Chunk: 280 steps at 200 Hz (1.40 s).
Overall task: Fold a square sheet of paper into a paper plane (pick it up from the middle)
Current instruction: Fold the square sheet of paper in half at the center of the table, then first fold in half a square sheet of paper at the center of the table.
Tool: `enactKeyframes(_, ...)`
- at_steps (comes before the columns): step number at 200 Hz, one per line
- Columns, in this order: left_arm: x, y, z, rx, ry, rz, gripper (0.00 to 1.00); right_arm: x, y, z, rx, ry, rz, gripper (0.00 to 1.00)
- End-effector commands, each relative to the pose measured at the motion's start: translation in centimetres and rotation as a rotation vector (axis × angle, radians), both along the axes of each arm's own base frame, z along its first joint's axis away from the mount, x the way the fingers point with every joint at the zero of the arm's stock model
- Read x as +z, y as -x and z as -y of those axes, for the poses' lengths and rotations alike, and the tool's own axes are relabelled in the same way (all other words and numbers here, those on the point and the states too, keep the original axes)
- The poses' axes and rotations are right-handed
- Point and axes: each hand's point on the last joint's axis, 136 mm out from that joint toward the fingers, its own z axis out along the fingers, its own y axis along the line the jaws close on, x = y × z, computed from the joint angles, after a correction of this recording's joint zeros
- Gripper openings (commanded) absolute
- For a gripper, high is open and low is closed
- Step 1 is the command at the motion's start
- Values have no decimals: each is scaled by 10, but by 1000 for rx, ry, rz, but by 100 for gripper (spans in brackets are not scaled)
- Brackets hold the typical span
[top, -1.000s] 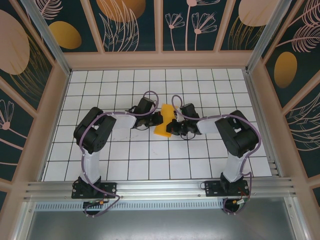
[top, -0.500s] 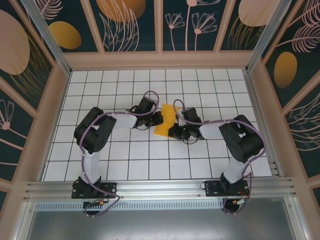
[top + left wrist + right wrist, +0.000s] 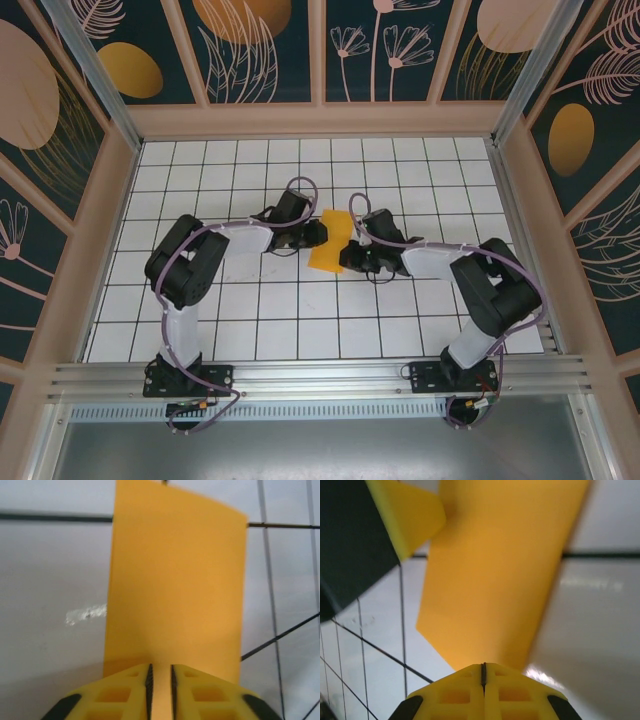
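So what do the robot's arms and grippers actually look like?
The left arm and right arm each have chunky black joints, pale white links and a looping purple cable. The left gripper and right gripper have yellow fingers with moulded rectangular pockets and black patches.

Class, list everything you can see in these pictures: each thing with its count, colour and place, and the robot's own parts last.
paper sheet: one, orange-yellow, folded, mid-table between the two pincers.
table: one, white tiles with dark grid lines, under everything.
wall panels: several, dark teal with painted pink plants and orange ovals, on three sides of the table.
rail: one, silver metal, along the near edge.
left arm: one, black and white, purple cable, bent inward.
right arm: one, same colours, bent inward.
left pincer: one, yellow and black, opening at the paper sheet.
right pincer: one, yellow and black, shut on the paper sheet.
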Motion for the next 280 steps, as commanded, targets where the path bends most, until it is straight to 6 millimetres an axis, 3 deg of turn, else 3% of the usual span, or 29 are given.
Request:
enactKeyframes(1, 72, -19, 3, 25, 60, 146, 28, 16, -23, 3, -71, 33, 72, 6)
enactKeyframes(33, 77, -21, -29, 162, 0, 177, 30, 1, -31, 4, -91, 71, 38, 6)
enactKeyframes(57, 63, -13, -53, 242, -22, 149, 30, -10, -31, 1, -86, 76, 8, 6)
enactKeyframes(60, 72, -12, -56, 249, -8, 164, 30, -12, -31, 0, -83, 76, 4, 6)
enactKeyframes(73, 75, -9, -62, 269, 5, 167, 31, -18, -30, -1, -82, 89, -20, 6)
enactKeyframes(90, 60, 4, -72, 285, -10, 139, 31, -27, -26, 0, -86, 108, -53, 6)
enactKeyframes(116, 51, 15, -82, 314, -10, 122, 33, -38, -14, 1, -101, 134, -108, 6)
enactKeyframes(150, 44, 27, -95, 355, 2, 115, 34, -57, 16, 0, -161, 160, -260, 5)
enactKeyframes(177, 39, 39, -104, 378, 4, 111, 35, -43, 27, -29, -192, 48, -291, 6)
enactKeyframes(198, 39, 47, -110, 388, 13, 113, 35, -13, 18, -63, -183, -79, -231, 6)
enactKeyframes(211, 42, 51, -112, 387, 21, 119, 35, 4, 5, -73, -193, -117, -168, 6)
enactKeyframes(236, 51, 58, -109, 350, 58, 134, 35, 30, -26, -63, -213, -88, -25, 6)
enactKeyframes(253, 58, 61, -105, 324, 87, 146, 35, 29, -41, -49, -207, -21, 13, 6)
enactKeyframes(280, 66, 62, -93, 268, 122, 152, 34, 6, -55, -31, -194, 79, -6, 6)
